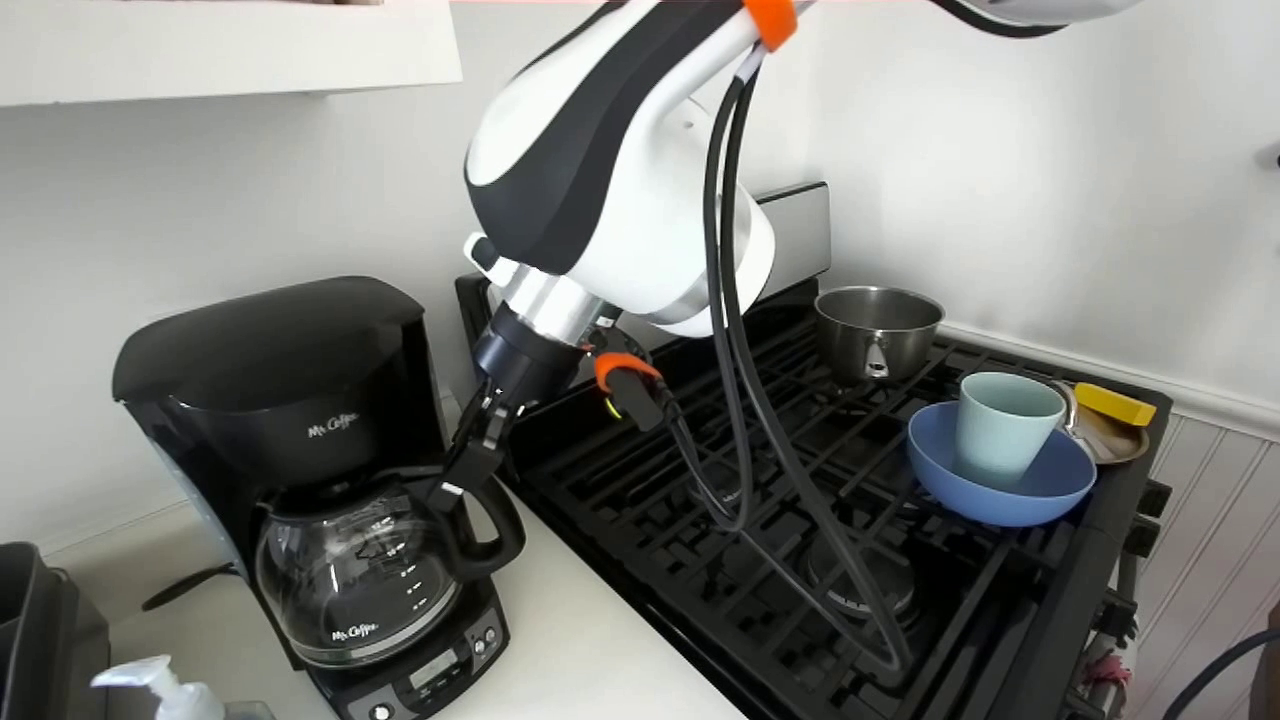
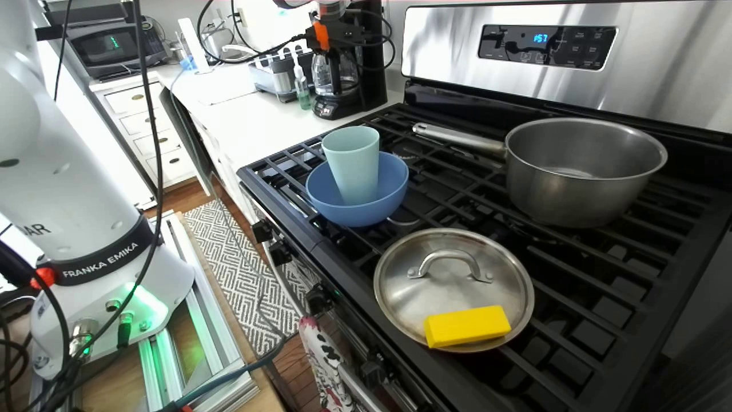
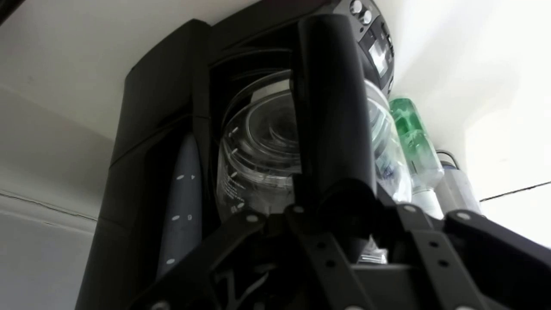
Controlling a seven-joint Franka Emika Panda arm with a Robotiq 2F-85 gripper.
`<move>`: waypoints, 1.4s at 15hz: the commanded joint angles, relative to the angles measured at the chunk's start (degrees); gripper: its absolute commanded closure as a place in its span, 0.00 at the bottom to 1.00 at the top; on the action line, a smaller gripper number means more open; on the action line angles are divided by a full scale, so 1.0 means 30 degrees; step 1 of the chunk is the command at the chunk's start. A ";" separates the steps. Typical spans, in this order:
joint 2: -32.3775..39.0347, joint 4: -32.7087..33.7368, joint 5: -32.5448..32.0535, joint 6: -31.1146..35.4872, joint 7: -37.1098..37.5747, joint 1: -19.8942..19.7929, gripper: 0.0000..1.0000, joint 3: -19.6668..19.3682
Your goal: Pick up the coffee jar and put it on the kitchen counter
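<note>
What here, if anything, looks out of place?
The yellow block: it lies on a metal lid set on the stove near the uncovered pot, an odd perch. A cup inside the blue bowl looks unusual too. No spill shows.

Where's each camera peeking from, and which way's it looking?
Wrist view: sits behind the hand, which shows, looking at the coffee jar.
An exterior view: from the counter side, facing the coffee maker and stove; arm and hand show.
An exterior view: from the stove side, facing the counter; base and some arm show.
Both exterior views share the blue bowl.
</note>
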 commanded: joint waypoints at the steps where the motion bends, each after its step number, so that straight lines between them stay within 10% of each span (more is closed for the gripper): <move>1: -0.0739 -0.0778 -0.0073 0.0273 -0.0592 -0.0308 0.92 0.0416; 21: -0.4649 -0.4736 0.4129 -0.0716 -0.4641 -0.1339 0.92 0.1192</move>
